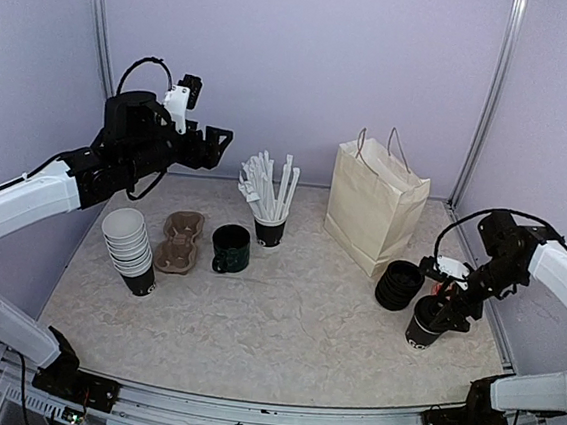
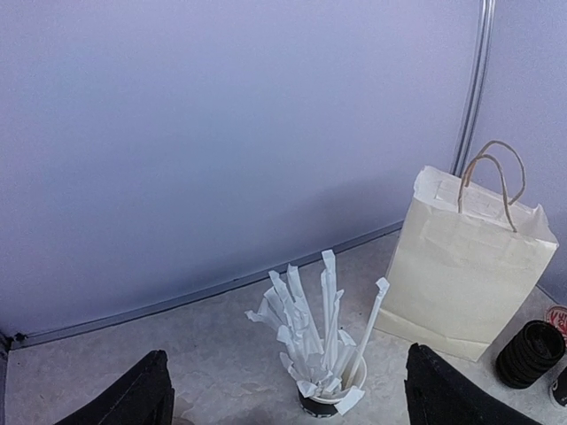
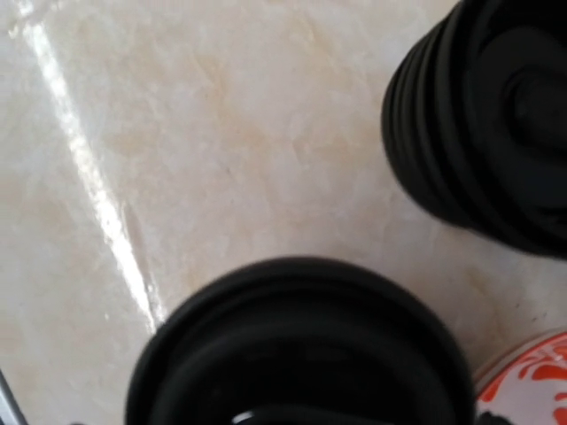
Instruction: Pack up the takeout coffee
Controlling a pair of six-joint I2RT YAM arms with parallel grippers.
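The black paper takeout cup with a round black plastic lid [image 1: 420, 334] stood upright at the near right of the pale stone-patterned table [image 1: 283, 323]. It was directly beneath the right gripper [image 1: 444, 312], whose wrist camera looked straight down onto the lid. That gripper's fingers were wide apart. The cream paper carrier bag with twine handles [image 1: 374, 209] stood open-topped behind the cup and toward the table's middle, with the ribbed stack of spare black lids [image 1: 398, 285] between them, just beside the cup. The right arm was plainly the nearer one. The left gripper [image 1: 221, 148] hung high on the far left, its fingers [image 2: 133, 397] spread wide around nothing.
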